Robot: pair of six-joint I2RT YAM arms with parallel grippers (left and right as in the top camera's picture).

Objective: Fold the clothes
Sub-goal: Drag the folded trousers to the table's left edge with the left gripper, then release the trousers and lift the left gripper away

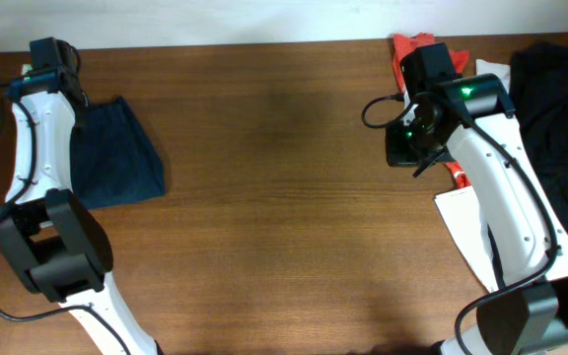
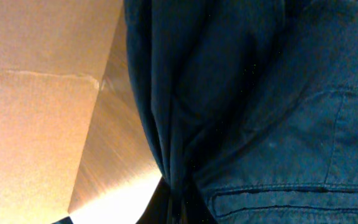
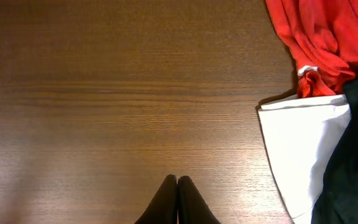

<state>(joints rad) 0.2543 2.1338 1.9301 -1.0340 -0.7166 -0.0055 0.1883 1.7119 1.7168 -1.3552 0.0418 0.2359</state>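
Observation:
The navy clothes point(image 1: 116, 153) lie as a folded dark blue bundle at the table's left edge. In the left wrist view the denim-like cloth point(image 2: 260, 112) fills the middle and right of the frame, showing a stitched pocket seam. It bunches into folds that run down between my left gripper's dark fingers point(image 2: 173, 208), which look shut on it. In the overhead view my left gripper point(image 1: 72, 99) is at the garment's top left corner. My right gripper point(image 3: 178, 182) is shut and empty over bare wood, also seen in the overhead view point(image 1: 402, 148), far right of the navy garment.
A red-orange garment point(image 1: 412, 47) point(image 3: 322, 37) lies at the back right. A white cloth point(image 1: 471, 222) point(image 3: 303, 143) and a black garment point(image 1: 560, 118) lie to the right. A tan surface point(image 2: 36, 112) shows left of the navy cloth.

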